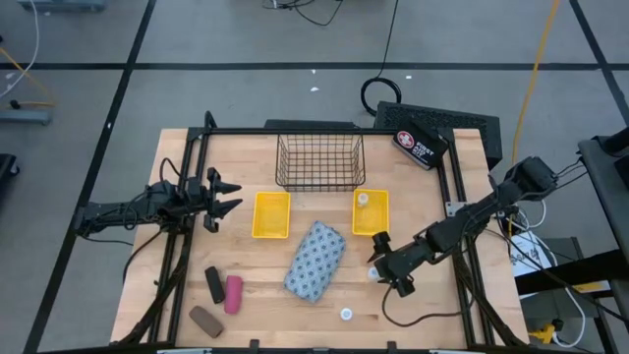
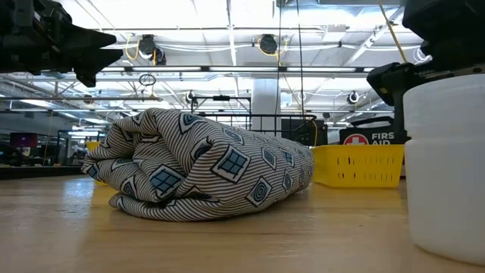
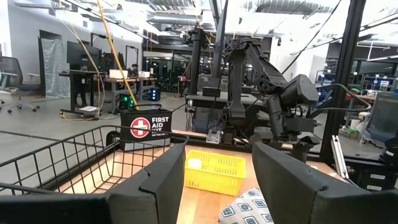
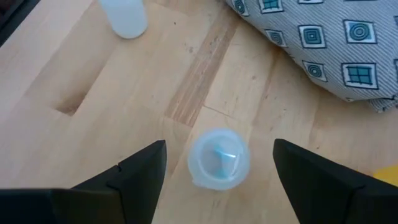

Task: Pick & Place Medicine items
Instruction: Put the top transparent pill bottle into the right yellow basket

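We see the right gripper (image 4: 217, 177) spread open, straddling a white bottle (image 4: 218, 159) at the pouch's (image 1: 314, 260) three o'clock; the left gripper (image 1: 228, 196) hangs released at nine o'clock.

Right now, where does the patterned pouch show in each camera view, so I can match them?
High view: patterned pouch at the table's middle.
Low view: fills the centre-left.
Left wrist view: only a corner, at the bottom edge.
Right wrist view: upper right corner.
Shared landmark: first aid kit at the table's far edge, also in the low and left wrist views.
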Action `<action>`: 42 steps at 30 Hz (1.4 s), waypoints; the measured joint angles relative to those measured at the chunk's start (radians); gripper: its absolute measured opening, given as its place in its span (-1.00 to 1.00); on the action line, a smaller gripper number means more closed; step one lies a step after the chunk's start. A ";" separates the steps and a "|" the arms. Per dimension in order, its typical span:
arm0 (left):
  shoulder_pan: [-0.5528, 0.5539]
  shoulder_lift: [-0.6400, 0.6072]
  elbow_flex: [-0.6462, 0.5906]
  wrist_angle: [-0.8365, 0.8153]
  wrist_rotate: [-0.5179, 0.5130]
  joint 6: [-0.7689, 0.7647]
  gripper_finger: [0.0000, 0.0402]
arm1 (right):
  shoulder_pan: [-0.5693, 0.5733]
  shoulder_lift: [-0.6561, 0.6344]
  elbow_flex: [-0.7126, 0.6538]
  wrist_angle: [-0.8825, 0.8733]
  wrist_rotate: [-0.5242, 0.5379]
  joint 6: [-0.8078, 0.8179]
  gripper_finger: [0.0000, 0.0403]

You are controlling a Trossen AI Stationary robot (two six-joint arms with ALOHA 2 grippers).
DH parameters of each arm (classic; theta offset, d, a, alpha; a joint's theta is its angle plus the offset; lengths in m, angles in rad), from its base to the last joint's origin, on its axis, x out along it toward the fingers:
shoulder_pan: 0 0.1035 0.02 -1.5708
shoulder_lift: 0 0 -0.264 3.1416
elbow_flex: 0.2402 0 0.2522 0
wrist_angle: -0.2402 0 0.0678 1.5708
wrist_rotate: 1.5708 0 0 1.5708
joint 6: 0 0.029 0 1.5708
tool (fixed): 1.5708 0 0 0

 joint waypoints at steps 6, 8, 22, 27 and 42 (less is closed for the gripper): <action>0.000 0.000 0.000 0.000 0.000 0.000 -0.01 | 0.000 0.000 0.000 0.000 -0.009 0.000 0.27; 0.000 0.000 0.000 0.000 0.000 0.000 -0.01 | 0.000 0.000 0.000 0.000 -0.009 0.000 0.24; 0.000 0.000 0.000 0.000 0.000 0.000 -0.01 | 0.000 0.036 0.000 0.004 -0.007 -0.005 0.16; 0.000 0.000 0.000 0.000 0.000 0.000 -0.01 | 0.000 0.035 0.000 0.007 -0.004 -0.022 0.11; 0.000 0.000 0.000 0.000 0.000 0.000 -0.01 | -0.002 0.035 0.000 0.007 -0.003 -0.027 -0.21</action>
